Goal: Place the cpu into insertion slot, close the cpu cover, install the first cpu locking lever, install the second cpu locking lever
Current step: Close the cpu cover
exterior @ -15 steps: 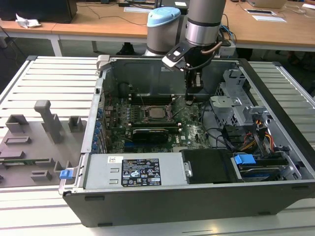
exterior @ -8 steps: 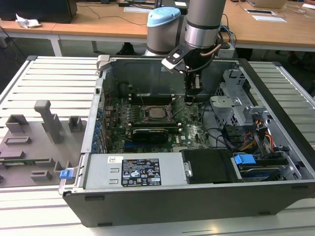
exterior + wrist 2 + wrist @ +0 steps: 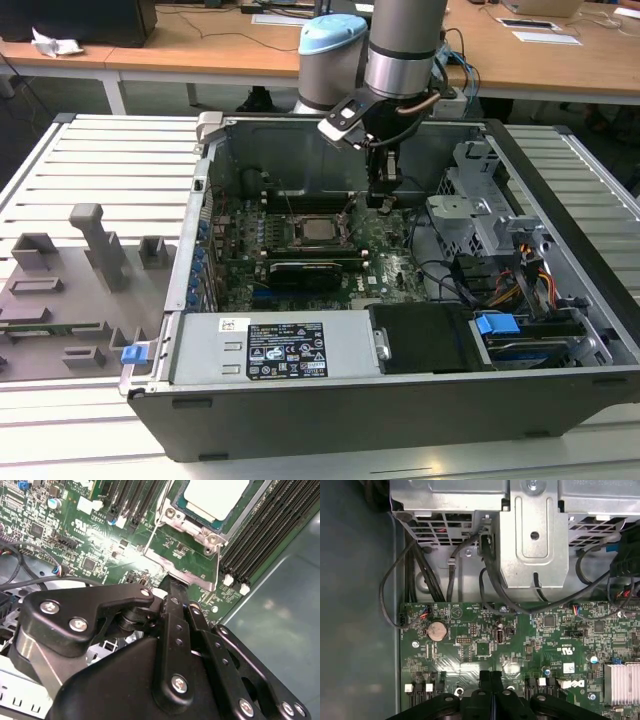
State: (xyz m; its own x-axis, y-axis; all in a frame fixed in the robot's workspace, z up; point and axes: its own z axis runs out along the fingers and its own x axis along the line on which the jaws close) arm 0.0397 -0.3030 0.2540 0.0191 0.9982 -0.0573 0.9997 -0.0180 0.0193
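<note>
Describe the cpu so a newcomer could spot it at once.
Inside the open computer case, look at the green motherboard. Near its middle lies the cpu, a small pale silver square chip, unlike the long black expansion card beside it.

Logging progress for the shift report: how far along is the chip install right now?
Done: the chip sits in its socket, with the metal cover still standing open. In hand: nothing; the shut gripper is at the far edge of the raised cover. Left: closing the cover, then locking both levers.
</note>
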